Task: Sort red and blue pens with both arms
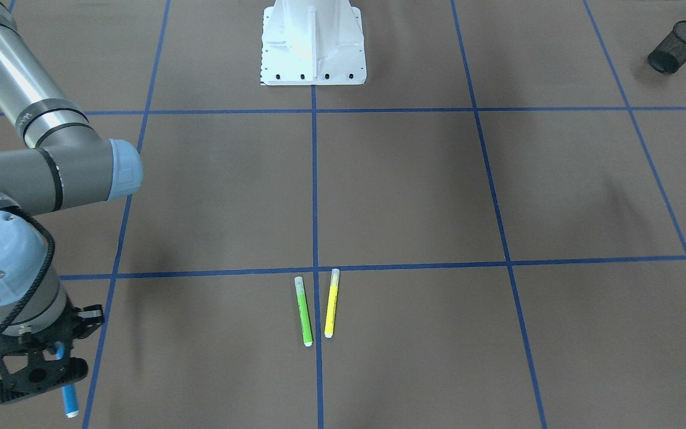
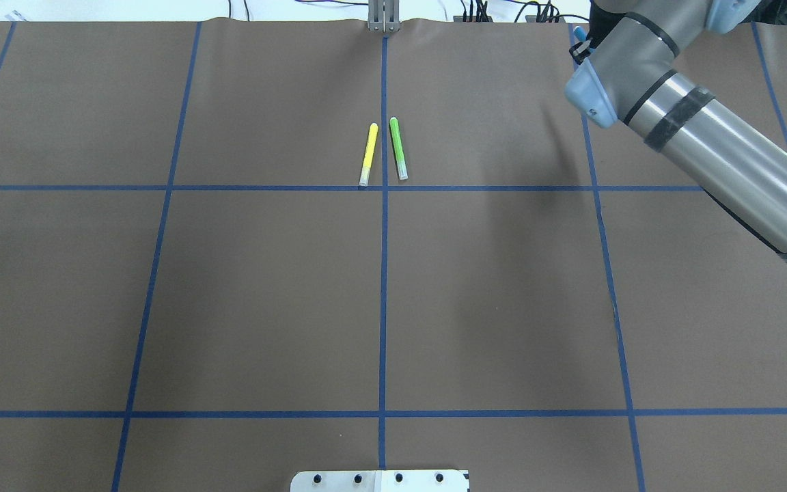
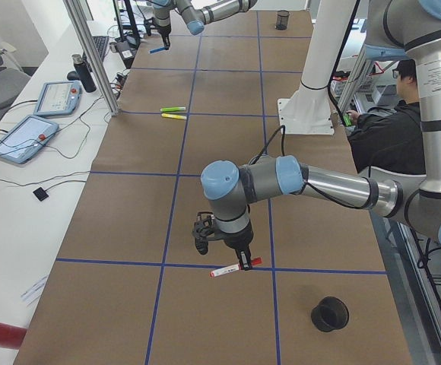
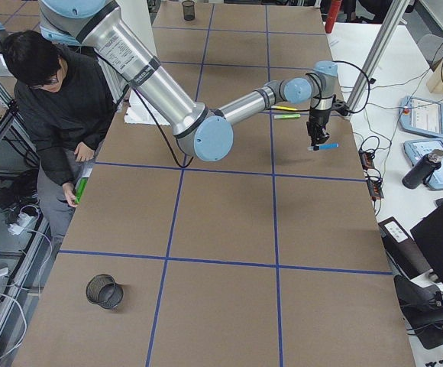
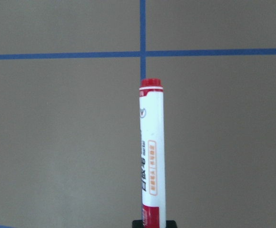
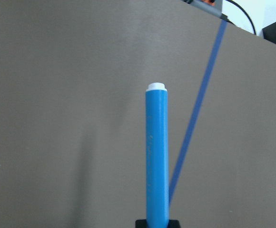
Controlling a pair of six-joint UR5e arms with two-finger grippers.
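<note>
The red pen [image 5: 152,152] has a white barrel with red ends. My left gripper [image 3: 242,262] is shut on it and holds it level well above the table near a blue tape line; the pen [image 3: 224,270] sticks out to both sides of the fingers. The blue pen [image 1: 69,394] has a white end and hangs in my right gripper [image 1: 51,364], which is shut on it above the table's side away from the white base. That pen also shows in the right wrist view [image 6: 157,156] and in the exterior right view [image 4: 325,146].
A green marker [image 1: 303,311] and a yellow marker [image 1: 331,302] lie side by side at the centre tape line. A black mesh cup [image 1: 678,46] stands on the robot's left side, another [image 4: 105,290] on its right. A person [image 4: 61,107] sits beside the white base [image 1: 313,44].
</note>
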